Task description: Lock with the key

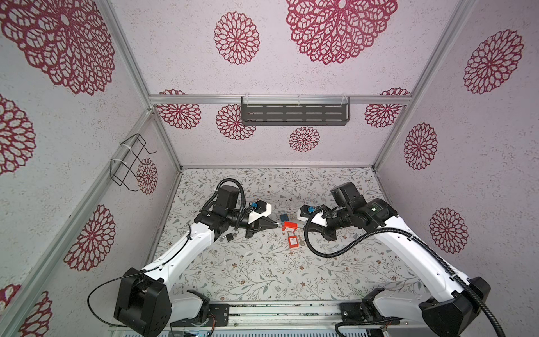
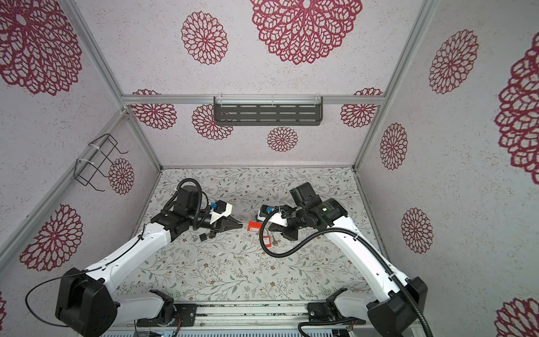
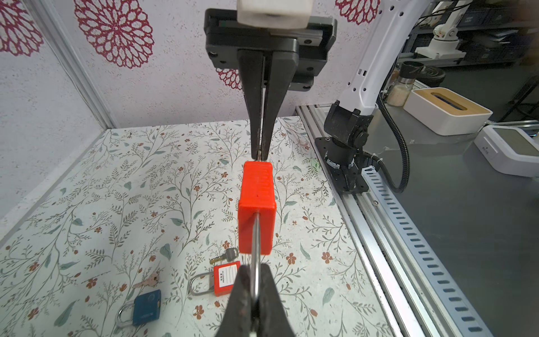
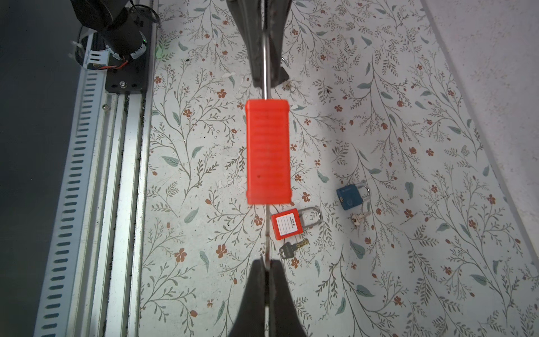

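Red padlock (image 3: 256,210) is suspended between the two sets of jaws. The left gripper (image 3: 255,294) pinches the shackle (image 3: 256,242). The right gripper (image 4: 267,270) pinches the key (image 4: 267,248), apparently seated in the padlock's opposite end. The step in hand is judged to be turning the key. The next move probably calls for a wrist roll about the key's axis while the left jaws hold firm.
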Robot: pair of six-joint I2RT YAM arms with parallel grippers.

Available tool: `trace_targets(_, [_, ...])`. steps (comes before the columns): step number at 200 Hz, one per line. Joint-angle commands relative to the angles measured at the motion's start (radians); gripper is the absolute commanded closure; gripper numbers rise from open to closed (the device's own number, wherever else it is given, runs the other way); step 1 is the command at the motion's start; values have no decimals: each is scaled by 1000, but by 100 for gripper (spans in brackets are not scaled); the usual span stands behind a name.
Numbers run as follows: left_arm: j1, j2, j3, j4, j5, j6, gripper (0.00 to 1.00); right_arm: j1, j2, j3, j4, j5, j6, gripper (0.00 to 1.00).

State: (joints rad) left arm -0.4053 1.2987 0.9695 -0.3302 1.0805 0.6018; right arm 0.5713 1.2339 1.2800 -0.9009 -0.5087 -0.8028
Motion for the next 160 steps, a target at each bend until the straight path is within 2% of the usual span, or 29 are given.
trace_targets(1, [15, -30, 1, -15, 44, 14, 100, -8, -35, -6, -27, 23, 5, 100])
trace_targets(45, [31, -38, 11, -95, 22, 62, 100, -8, -64, -63, 9, 98, 64, 100])
trace_targets(58, [41, -25, 27, -161, 4, 94, 100, -8, -78, -100, 51, 126, 124, 100])
trace_targets(84, [44, 51, 104, -437, -53, 277, 100, -7, -108, -173, 149, 141, 276, 100])
trace_targets(97, [43, 84, 138, -531, -72, 329, 100, -7, -125, -212, 197, 143, 340, 100])
trace_targets(160, [29, 174, 218, -703, -268, 406, 100, 8, -150, -314, 301, 219, 568, 100])
